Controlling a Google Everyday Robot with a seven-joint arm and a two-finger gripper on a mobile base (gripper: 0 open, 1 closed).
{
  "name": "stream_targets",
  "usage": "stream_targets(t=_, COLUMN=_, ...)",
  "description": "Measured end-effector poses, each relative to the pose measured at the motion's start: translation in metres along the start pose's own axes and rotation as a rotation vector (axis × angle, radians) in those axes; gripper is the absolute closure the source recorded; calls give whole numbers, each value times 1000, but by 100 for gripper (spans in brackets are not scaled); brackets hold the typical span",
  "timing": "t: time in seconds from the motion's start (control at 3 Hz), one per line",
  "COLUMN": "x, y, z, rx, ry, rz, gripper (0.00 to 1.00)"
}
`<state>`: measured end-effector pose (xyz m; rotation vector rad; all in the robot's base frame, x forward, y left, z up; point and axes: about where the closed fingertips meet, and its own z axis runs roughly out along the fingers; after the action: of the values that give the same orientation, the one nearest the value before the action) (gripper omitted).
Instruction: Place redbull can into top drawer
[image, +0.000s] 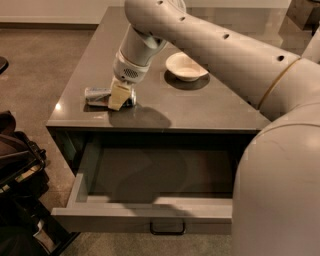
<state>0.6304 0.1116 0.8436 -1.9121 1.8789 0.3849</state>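
Observation:
The redbull can (96, 95) lies on its side on the grey tabletop (165, 107), near the front left edge. My gripper (120, 95) is down over the can's right end and right against it; that end is partly hidden behind the gripper. The top drawer (145, 212) is pulled out below the tabletop's front edge. Its dark inside holds nothing, and its small bar handle (167, 229) faces the front. My arm (200, 35) reaches in from the upper right.
A white bowl (186, 66) stands on the tabletop to the right of the gripper, behind it. A dark bag (20, 170) sits on the floor left of the drawer. My robot body (280, 190) fills the right side.

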Motion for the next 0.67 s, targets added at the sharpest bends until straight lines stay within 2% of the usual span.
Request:
stream_targets(t=0.33, x=0, y=8, z=-10, rx=10, ry=-7, rz=-3, gripper=100)
stream_targets(t=0.67, x=3, y=34, z=-43, rx=70, ry=-16, rz=19, gripper=100)
